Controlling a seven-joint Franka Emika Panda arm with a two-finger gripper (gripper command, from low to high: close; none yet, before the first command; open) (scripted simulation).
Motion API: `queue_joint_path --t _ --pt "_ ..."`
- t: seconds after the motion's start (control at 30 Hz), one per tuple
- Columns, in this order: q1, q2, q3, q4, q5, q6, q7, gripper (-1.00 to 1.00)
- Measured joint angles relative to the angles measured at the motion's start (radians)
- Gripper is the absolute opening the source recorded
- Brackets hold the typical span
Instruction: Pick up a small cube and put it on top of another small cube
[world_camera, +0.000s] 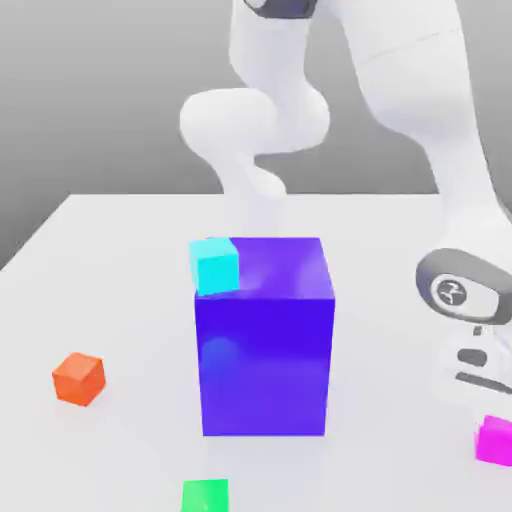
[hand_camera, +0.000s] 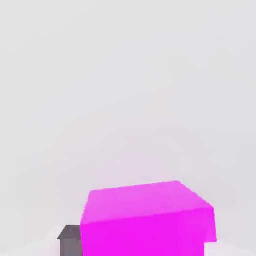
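1. The jaws are clamped shut on the small magenta cube (hand_camera: 150, 220); one dark fingertip (hand_camera: 70, 240) presses against its side.
2. That cube (world_camera: 495, 440) sits on the white tabletop (world_camera: 110, 290) at the exterior view's right, under the arm's hand (world_camera: 468, 330).
3. A big blue-purple block (world_camera: 265, 340) stands mid-table, with a cyan cube (world_camera: 215, 265) at its upper corner.
4. An orange cube (world_camera: 79, 378) and a green cube (world_camera: 205, 496) lie well apart.

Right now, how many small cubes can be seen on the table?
4: orange cube at the exterior view's left, green cube in front, cyan cube on top of the big blue block, pink cube right. Others may be hidden.
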Motion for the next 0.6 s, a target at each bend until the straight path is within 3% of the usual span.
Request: queue_joint_path --t 0.1,0.43,0.57,0.6 --pt "-0.068 -0.07 -0.006 -0.017 0.079 -0.048 0.032 -1.0" --pt "-0.266 -0.192 -0.215 -0.056 0.282 -0.088 0.331 -1.0" --pt "-0.337 -0.145 -0.311 -0.044 0.333 -0.038 0.471 -1.0" --pt "-0.349 -0.104 -0.337 -0.034 0.343 -0.005 0.505 1.0"
